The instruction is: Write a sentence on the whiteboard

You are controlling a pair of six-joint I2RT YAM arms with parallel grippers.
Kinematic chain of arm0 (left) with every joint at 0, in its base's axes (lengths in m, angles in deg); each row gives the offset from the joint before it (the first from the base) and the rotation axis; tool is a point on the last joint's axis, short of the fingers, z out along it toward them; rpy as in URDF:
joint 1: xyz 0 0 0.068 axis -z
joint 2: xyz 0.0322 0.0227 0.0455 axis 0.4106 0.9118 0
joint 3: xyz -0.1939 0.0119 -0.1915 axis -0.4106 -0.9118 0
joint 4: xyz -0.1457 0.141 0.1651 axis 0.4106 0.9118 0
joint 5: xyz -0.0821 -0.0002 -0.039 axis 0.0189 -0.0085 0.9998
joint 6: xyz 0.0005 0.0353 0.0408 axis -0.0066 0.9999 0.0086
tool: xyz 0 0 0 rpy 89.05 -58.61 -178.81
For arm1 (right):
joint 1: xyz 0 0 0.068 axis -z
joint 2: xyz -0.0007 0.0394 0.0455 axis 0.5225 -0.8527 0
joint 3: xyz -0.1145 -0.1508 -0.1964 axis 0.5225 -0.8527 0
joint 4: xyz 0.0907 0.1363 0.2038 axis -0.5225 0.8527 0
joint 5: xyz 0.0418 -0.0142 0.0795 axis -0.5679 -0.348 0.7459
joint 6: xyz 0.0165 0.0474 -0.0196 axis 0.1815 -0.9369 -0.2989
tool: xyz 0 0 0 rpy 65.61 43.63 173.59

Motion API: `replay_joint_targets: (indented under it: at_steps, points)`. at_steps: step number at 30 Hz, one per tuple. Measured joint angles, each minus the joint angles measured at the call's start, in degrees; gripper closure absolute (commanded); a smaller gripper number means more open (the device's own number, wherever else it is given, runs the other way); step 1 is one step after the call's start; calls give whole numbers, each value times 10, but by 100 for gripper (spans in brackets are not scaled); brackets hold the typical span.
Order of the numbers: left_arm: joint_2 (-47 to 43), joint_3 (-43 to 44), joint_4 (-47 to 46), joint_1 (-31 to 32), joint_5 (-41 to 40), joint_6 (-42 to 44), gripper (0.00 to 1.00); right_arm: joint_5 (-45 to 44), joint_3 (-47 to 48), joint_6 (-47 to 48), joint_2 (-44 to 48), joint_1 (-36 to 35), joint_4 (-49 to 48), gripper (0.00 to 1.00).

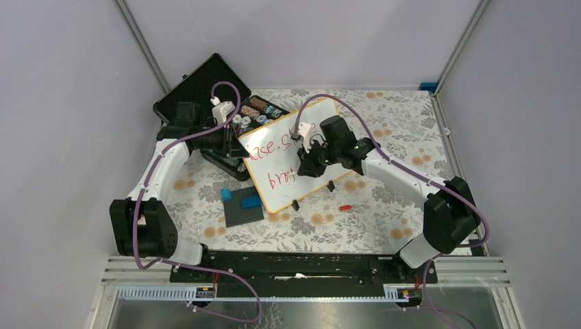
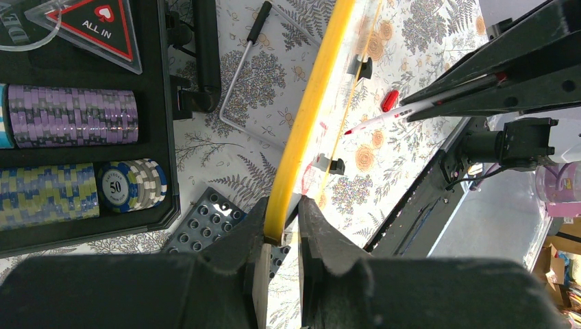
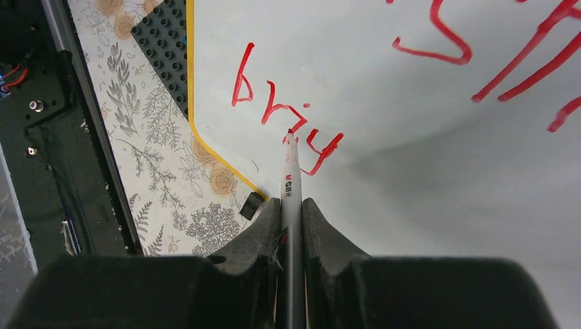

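The whiteboard [image 1: 305,190] stands tilted mid-table, and its framed edge [image 2: 312,116] is pinched by my left gripper [image 2: 282,214] at the board's left corner [image 1: 241,142]. The sentence [image 1: 270,147] is in red, two lines. In the right wrist view the lower line [image 3: 284,116] reads roughly "brig" and part of the upper line [image 3: 507,62] shows. My right gripper [image 3: 292,205] is shut on a white marker [image 3: 291,179], whose red tip touches the whiteboard [image 3: 425,178] at the second-to-last letter. From above, the right gripper [image 1: 305,161] hovers over the board's middle.
A red marker cap [image 1: 345,206] lies on the floral cloth right of the board. A dark grey plate with blue blocks [image 1: 243,205] sits at the board's near left. An open black case of poker chips [image 1: 205,89] stands behind the left arm, with chip stacks [image 2: 68,116].
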Motion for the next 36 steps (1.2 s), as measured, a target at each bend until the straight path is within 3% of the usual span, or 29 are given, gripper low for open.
replay_joint_targets:
  at_steps: [36]
  points:
    - [-1, 0, 0, 1, -1, 0, 100, -21, 14, 6, -4, 22, 0, 100]
